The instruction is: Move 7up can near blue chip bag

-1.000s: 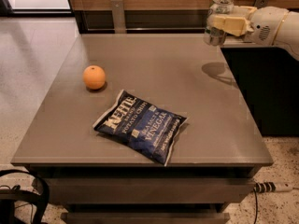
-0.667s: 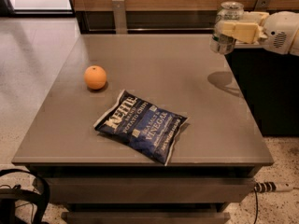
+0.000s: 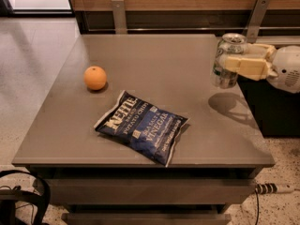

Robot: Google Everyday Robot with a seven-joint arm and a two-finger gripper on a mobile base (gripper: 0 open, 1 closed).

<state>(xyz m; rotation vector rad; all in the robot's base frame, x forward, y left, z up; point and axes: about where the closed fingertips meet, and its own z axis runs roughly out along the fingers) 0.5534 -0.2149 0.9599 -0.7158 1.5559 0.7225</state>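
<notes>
The 7up can is silvery with green markings and a pull-tab top. It is held upright in the air above the table's right side, casting a shadow on the surface below. My gripper reaches in from the right edge and is shut on the can, its cream fingers wrapped around the can's middle. The blue chip bag lies flat near the table's front centre, well to the left of and below the can.
An orange sits on the left part of the grey table. A wooden wall with metal brackets runs behind. A dark cabinet stands to the right. A black cable loop and a power strip lie on the floor.
My gripper has carried the can downward and slightly toward the front of the table; its shadow has shifted toward the front too. The bag and orange have not moved.
</notes>
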